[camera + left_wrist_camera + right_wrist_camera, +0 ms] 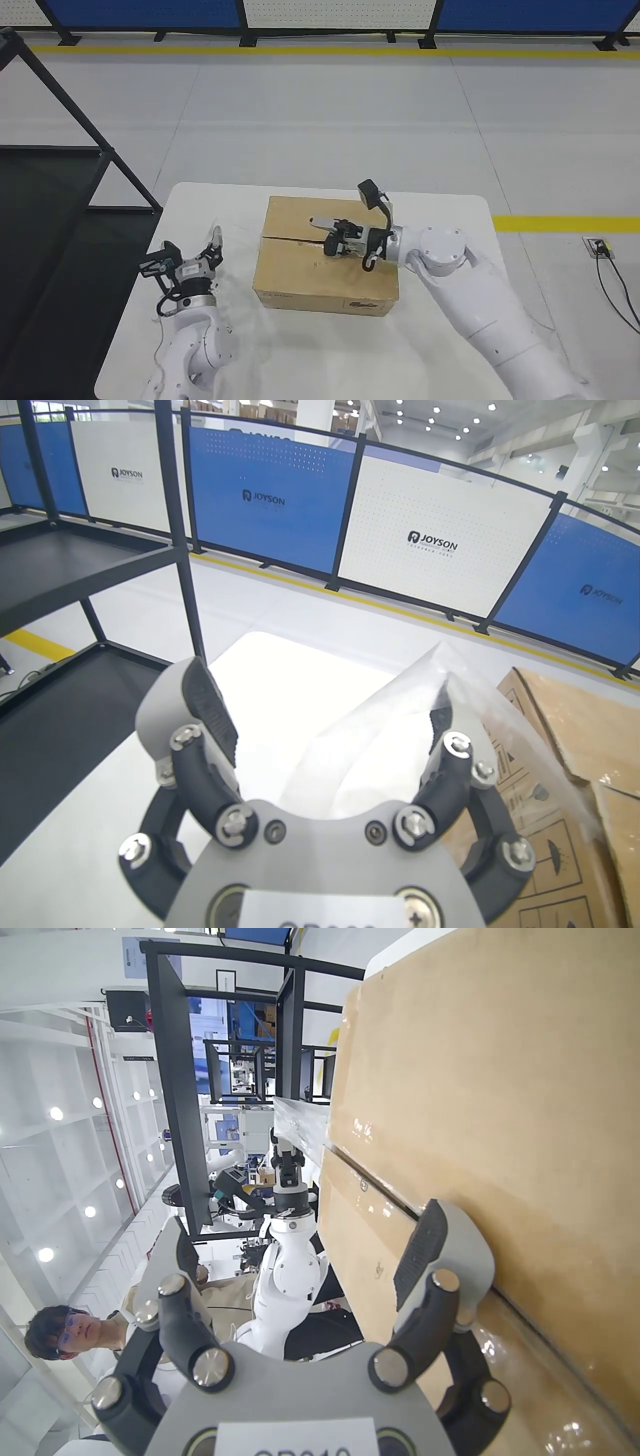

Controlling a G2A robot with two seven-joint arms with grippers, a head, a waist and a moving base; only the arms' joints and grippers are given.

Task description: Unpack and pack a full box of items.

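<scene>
Top view: cardboard box (300, 275) sat shut in the middle of the white table (440, 340). Its top flaps met along a seam (290, 239) running across the lid. The R arm came in from the robot's right side and was stretched over the box top. The R gripper (305, 1223) hung over the lid at approx. the middle of the seam.

R wrist view: jaws were spread wide, w/ nothing between them. One finger (440, 1253) lay right by the seam, close against the cardboard; couldn't tell if it actually touched. The other finger was out in the air, away from the lid.

The L gripper (320, 685) was beside the box's left side, over bare table, fingers pointing away from the robot. L wrist view: jaws were wide apart there too, not clamped on anything. A strip of clear film (400, 700) lay in the gap, draped over the finger nearer the box. It trailed down over the box's corner. In the R wrist view the same strip stuck out past the box edge at the seam's end, just above the L gripper.

Black metal rack (60, 130) stood off the table's left side. Blue & white fence panels (270, 500) lined the far floor.
</scene>
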